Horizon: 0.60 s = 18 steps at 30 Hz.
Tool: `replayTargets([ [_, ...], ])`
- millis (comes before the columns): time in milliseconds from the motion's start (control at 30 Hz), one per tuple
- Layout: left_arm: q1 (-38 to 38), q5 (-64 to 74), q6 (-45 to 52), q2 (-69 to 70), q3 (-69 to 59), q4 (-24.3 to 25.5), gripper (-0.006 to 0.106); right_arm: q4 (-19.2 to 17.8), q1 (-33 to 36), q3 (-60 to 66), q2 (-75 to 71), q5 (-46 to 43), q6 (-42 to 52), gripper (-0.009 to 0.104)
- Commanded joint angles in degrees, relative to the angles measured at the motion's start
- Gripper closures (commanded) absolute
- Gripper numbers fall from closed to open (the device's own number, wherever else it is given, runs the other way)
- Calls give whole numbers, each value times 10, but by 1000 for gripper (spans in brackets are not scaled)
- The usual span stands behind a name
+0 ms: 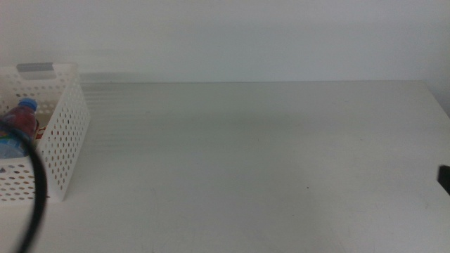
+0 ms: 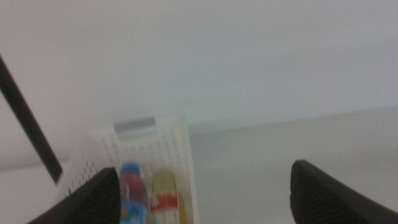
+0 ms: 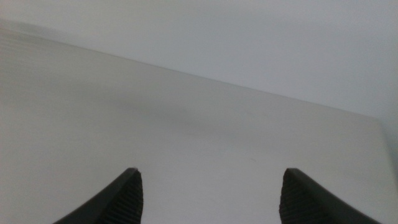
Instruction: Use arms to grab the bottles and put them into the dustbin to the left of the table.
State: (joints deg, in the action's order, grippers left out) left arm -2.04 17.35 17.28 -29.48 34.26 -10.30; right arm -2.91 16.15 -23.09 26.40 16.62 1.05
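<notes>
Left pincer [image 2: 202,193] spread wide, empty, poised near the dustbin [image 2: 180,146]. Inside: water bottle [image 2: 130,190], tea bottle [image 2: 165,199]. Right pincer [image 3: 208,196] also released, over bare table [image 1: 267,154]. No bottles left out; task seemingly finished.

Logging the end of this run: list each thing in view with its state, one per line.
Water bottle: inside the dustbin, blue cap on.
Tea bottle: inside the dustbin, beside the water bottle.
Dustbin: upright at the table's left end.
Left gripper: open, holding nothing, facing the dustbin.
Right gripper: open, holding nothing, over the table.
</notes>
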Motion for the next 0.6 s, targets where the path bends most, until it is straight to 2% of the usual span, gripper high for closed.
replayTargets([
  [0,2,-38,-7,42,-31,-11,12,-21,-26,9,-23,-45,7,38],
  [267,2,-37,-7,183,-177,-13,12,20,-102,90,-125,-25,7,38],
  [467,2,-38,-7,272,-252,-15,12,19,-106,162,-216,0,7,38],
  [567,2,-42,-7,295,-291,-33,12,20,-106,189,-253,0,7,38],
])
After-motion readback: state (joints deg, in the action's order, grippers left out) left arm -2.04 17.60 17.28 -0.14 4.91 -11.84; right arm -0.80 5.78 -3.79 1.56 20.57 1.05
